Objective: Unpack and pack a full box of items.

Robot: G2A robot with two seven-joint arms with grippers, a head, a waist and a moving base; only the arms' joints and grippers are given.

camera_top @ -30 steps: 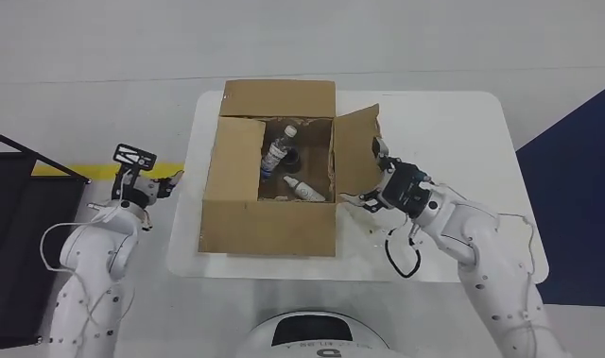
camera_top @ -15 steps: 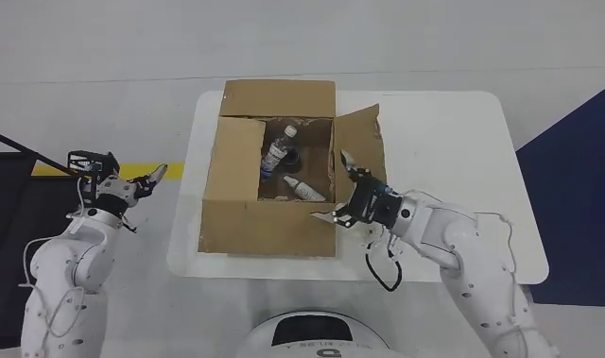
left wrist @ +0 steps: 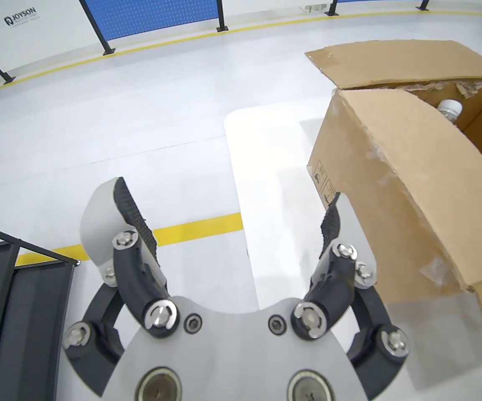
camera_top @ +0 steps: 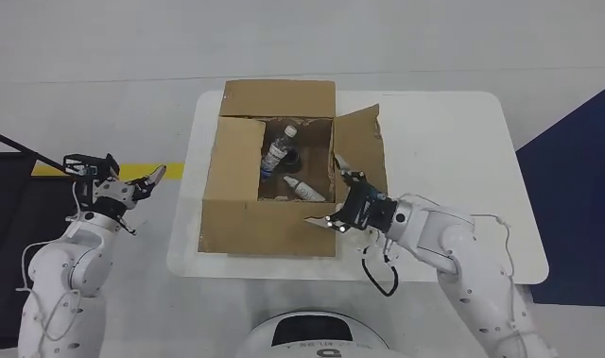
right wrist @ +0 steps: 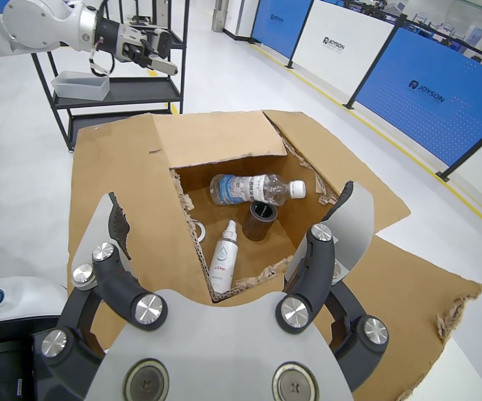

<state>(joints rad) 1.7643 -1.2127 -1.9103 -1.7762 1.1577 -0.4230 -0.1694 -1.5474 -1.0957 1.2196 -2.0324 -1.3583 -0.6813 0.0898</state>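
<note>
Both jaws gape, right pair by box (camera_top: 265, 230).

Water bottle (left wrist: 449, 107) inside open box, cap and label visible.

Matt cardboard box (camera_top: 267, 228) (torn edges).

The white table (camera_top: 444, 141) carries one open cardboard box (camera_top: 267, 228), seemingly nearer its left edge.
</note>
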